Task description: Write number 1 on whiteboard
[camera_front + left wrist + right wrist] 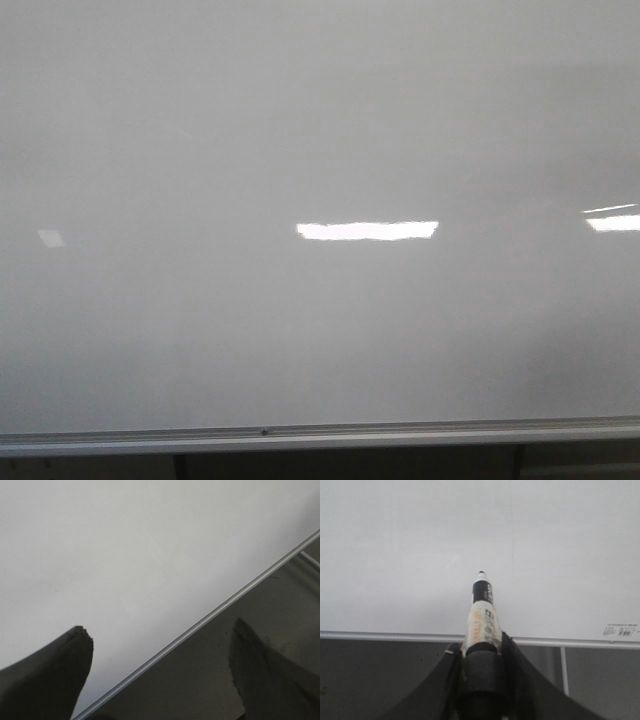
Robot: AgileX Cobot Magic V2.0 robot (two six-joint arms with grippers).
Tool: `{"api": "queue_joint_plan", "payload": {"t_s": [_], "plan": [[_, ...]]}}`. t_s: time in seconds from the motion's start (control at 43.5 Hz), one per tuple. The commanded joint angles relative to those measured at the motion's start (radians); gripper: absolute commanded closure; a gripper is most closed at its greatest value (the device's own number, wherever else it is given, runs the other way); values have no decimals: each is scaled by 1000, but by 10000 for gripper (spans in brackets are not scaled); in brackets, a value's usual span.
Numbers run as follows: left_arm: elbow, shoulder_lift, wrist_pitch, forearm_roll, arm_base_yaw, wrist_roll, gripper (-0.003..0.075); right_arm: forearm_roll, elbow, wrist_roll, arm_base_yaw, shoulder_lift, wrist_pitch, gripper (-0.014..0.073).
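Observation:
The whiteboard (320, 120) fills the front view, glossy white with a silver-grey frame along its lower edge (300, 436). No black stroke of the number 1 shows on it in any view. Neither gripper shows in the front view. My right gripper (480, 647) is shut on a white marker pen (482, 615) with an orange label and a black band. The pen's tip (481, 574) points at the whiteboard (395, 555) just above the frame; I cannot tell whether it touches. My left gripper (160, 627) is open and empty, over the board's frame edge (200, 625).
Bright rectangular light reflections (367, 230) lie across the board. A faint thin grey vertical line (513, 555) shows near the pen tip. A small printed sticker (620, 630) sits by the frame. Dark stand legs (180, 465) are below the board.

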Motion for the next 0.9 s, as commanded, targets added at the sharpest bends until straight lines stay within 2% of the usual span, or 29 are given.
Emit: {"api": "queue_joint_plan", "payload": {"t_s": [0.0,0.161,0.459,0.873], "plan": [[-26,-4,-78,-18,1,-12,174,17,-9,3,-8,-7,-173,609],[-26,-4,-81,-18,1,-12,174,18,-22,3,0,31,-323,609],[-26,-4,-81,-18,1,-12,174,21,-185,-1,33,200,-252,609],[-26,-4,-81,-18,1,-12,174,26,-368,-1,33,354,-232,609]]}}
